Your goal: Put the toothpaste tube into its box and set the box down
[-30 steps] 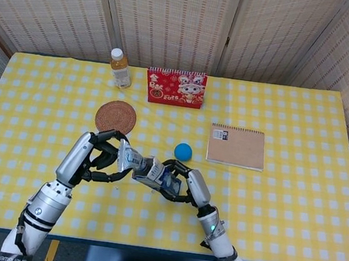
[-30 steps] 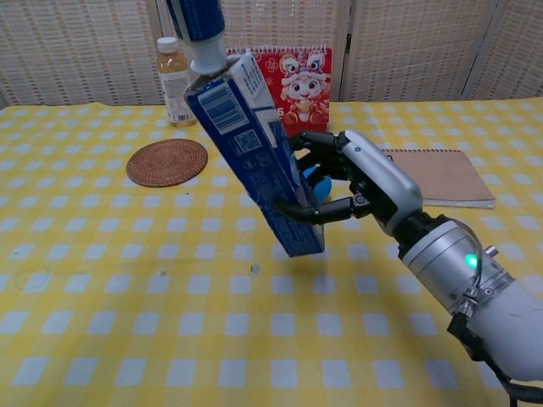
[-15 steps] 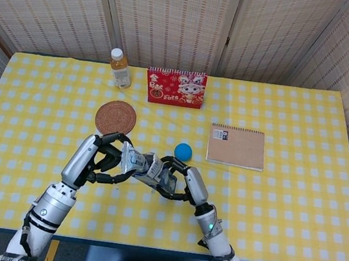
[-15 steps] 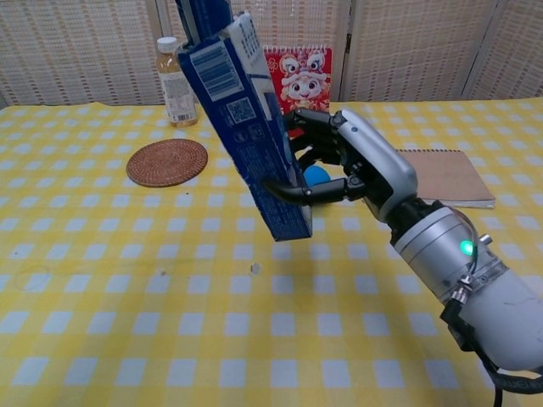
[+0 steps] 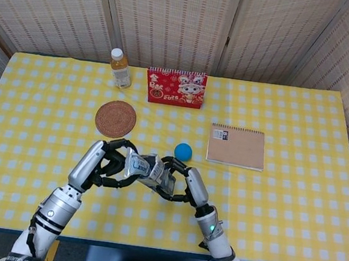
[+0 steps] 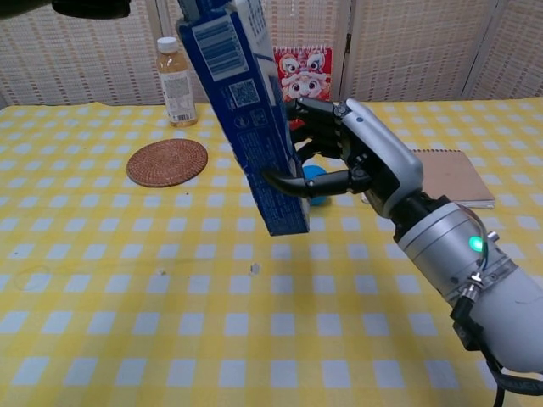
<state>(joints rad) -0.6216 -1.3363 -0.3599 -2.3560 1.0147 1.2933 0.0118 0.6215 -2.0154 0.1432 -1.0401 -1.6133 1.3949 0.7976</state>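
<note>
I'm gripping the box [image 6: 252,119] aloft mid-frame with my right hand [image 6: 356,165], tilting its mouth toward my left hand [image 5: 109,162], which is pinching the toothpaste tube [image 5: 135,163], feeding it in.

In the chest view the box [image 6: 248,119] reaches up to the top edge, so its open end is only just in sight, and the left hand [image 6: 89,8] is only a dark sliver at the top corner. The toothpaste tube [image 5: 135,163] shows in the head view as a small patch between the left hand's fingers [image 5: 119,162]; how far it sits inside the box cannot be told. In the chest view the blue ball [image 6: 316,177] is partly hidden behind the right hand [image 6: 361,165]. In that view the notebook [image 6: 454,174] is partly covered by that arm
</note>
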